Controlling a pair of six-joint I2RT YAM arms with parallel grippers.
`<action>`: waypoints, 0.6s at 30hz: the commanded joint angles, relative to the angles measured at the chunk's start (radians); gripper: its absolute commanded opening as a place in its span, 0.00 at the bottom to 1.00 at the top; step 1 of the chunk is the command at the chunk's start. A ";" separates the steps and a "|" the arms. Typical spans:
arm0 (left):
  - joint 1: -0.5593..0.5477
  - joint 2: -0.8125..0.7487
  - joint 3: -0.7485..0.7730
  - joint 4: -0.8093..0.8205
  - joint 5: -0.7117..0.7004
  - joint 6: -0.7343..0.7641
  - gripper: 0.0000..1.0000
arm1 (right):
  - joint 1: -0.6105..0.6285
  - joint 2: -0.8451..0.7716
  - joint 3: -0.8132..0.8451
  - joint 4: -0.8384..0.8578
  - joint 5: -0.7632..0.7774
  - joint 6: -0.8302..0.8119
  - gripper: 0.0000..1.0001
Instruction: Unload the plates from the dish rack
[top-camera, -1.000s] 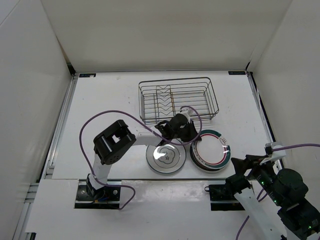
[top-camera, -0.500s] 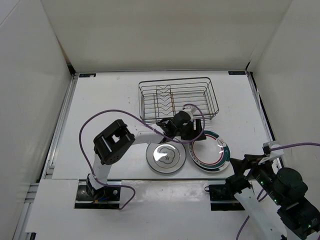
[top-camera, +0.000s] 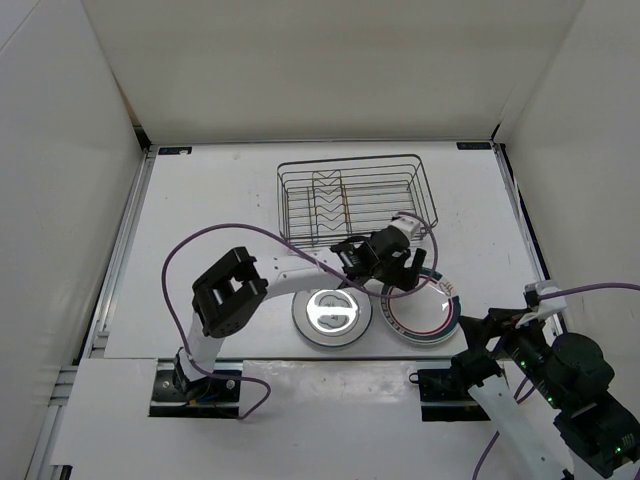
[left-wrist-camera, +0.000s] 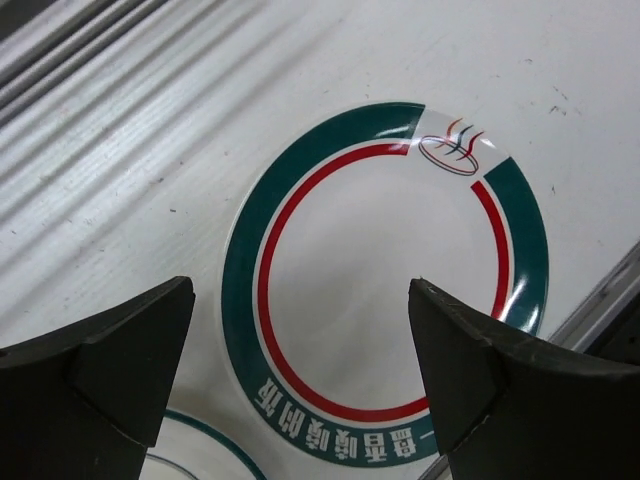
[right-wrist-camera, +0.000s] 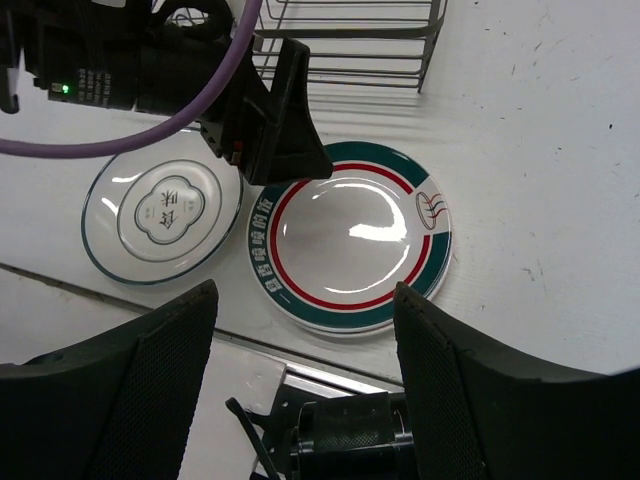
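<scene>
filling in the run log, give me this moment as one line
rack: no plates | red-teal plates: stacked on table | grey plate: beside stack | left gripper: open above stack | right gripper: open, idle

Lower teal plate (right-wrist-camera: 352, 322) mostly hidden

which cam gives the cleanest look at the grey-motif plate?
Right wrist: the grey-motif plate lies mostly in view, motif readable, beside the red-and-teal plate. Top external shows it partly covered and washed by glare. Left wrist catches only a sliver of rim at the bottom edge.
</scene>
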 joint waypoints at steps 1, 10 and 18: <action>-0.057 -0.064 0.082 -0.138 -0.170 0.205 1.00 | 0.000 0.022 -0.003 0.032 -0.010 -0.013 0.74; -0.044 -0.398 -0.138 -0.322 -0.224 0.329 1.00 | 0.000 0.120 0.020 -0.009 0.099 0.033 0.76; -0.034 -0.913 -0.368 -0.526 -0.547 0.475 1.00 | 0.001 0.289 0.042 0.003 0.085 0.012 0.90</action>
